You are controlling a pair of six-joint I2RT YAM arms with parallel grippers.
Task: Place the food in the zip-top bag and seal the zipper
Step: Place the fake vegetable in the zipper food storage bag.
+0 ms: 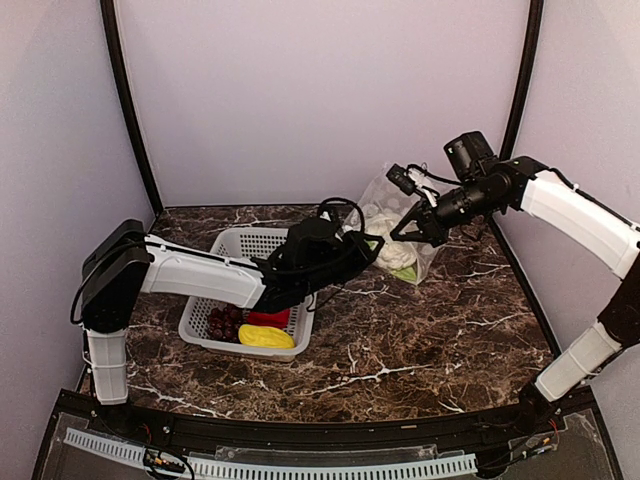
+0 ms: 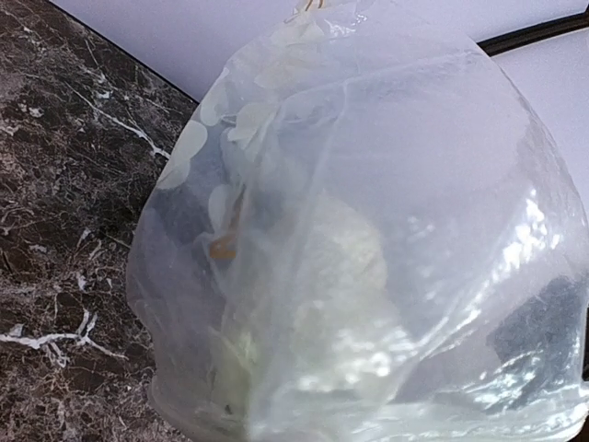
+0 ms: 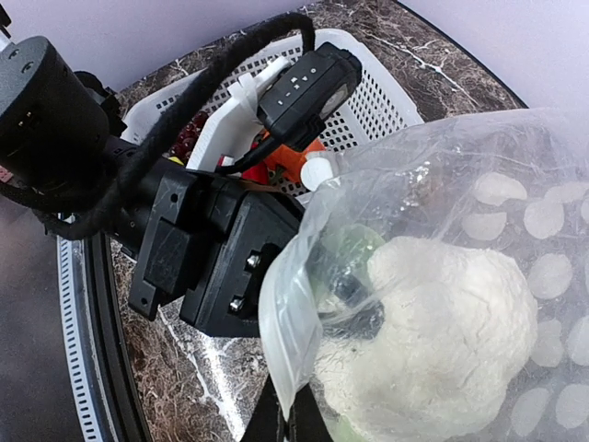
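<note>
Your right pincer (image 1: pixel 408 236) is closed on the near edge of the clear zip-top plastic bag with white dots (image 1: pixel 398 205), holding its mouth up off the dark marbled table (image 1: pixel 430 340). The right wrist view confirms this: its two fingers (image 3: pixel 287 419) meet on a fold of the plastic at the bottom of that picture.

Your left pincer (image 1: pixel 368 248) reaches into the bag's mouth, just beside the right pincer. The white toy cauliflower (image 3: pixel 437 341) sits inside the bag, right in front of the left pincer's tip, with its green leaf (image 3: pixel 354 250) against that tip. The left pincer stands a little open, but you cannot tell whether it grips the cauliflower. The plastic partly hides its fingers in the right wrist view, and the left wrist view shows only the bag's wall with the cauliflower (image 2: pixel 336 267) as a pale blur behind it.

Behind the left pincer, under its arm, is the white perforated plastic basket (image 1: pixel 232 240). From above you see in it the dark purple grape bunch (image 1: pixel 222 322), a red pepper (image 1: pixel 268 318) and a yellow corn piece (image 1: pixel 265 337). Only the right wrist view shows an orange piece (image 3: pixel 293 161) there.
</note>
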